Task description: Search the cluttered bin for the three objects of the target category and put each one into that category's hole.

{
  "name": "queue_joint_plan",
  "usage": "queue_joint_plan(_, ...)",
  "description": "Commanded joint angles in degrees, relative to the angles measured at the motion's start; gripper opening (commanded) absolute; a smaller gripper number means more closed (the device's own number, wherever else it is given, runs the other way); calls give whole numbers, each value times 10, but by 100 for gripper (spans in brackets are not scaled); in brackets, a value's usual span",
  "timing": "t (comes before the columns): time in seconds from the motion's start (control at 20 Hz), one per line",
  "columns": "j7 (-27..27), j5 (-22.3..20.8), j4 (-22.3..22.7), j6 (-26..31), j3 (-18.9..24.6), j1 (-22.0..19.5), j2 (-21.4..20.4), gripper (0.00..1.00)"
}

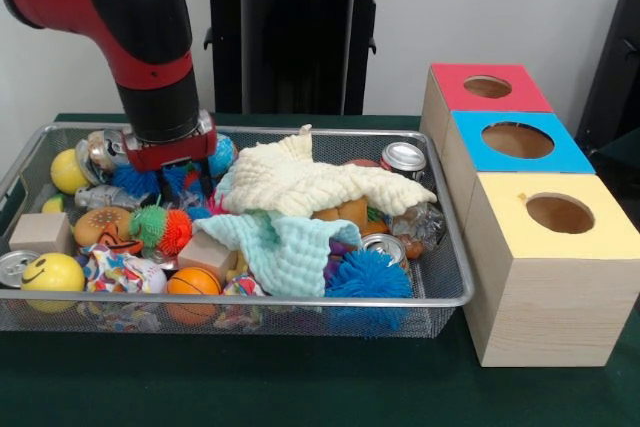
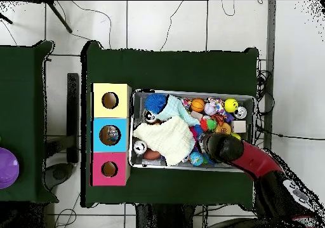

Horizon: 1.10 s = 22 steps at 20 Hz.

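Observation:
The silver wire-mesh bin (image 1: 300,300) is full of toys; it also shows in the overhead view (image 2: 192,92). My gripper (image 1: 190,179) is lowered into the bin's far left part, among blue spiky balls (image 1: 135,182). Its tips are hidden in the clutter. In the overhead view the arm (image 2: 223,144) covers it. Three wooden boxes stand beside the bin, each with a round hole: red-topped (image 1: 487,87), blue-topped (image 1: 517,140), yellow-topped (image 1: 558,214). Something shiny shows inside the blue box's hole (image 2: 110,134).
A cream cloth (image 1: 310,182) and a mint cloth (image 1: 285,247) cover the bin's middle. Around them lie a yellow smiley ball (image 1: 52,274), an orange ball (image 1: 193,282), a blue spiky ball (image 1: 368,274), two cans (image 1: 404,157) (image 1: 383,245) and wooden blocks (image 1: 42,232).

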Motion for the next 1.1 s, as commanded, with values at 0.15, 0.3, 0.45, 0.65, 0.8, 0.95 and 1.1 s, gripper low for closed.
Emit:
queue_joint_plan(0.15, 188, 60, -25, -19, -16, 42, 7, 0)
queue_joint_plan(0.3, 216, 84, 7, -1, -36, 67, -25, 0)
queue_joint_plan(0.45, 241, 112, 40, 21, -53, 85, -62, 0)
queue_joint_plan(0.65, 254, 139, 61, 56, -71, 102, -95, 0)
queue_joint_plan(0.8, 251, 148, 68, 72, -79, 106, -111, 0)
queue_joint_plan(0.95, 257, 160, 76, 85, -84, 111, -119, 0)
queue_joint_plan(1.1, 265, 167, 86, 86, -92, 121, -128, 0)
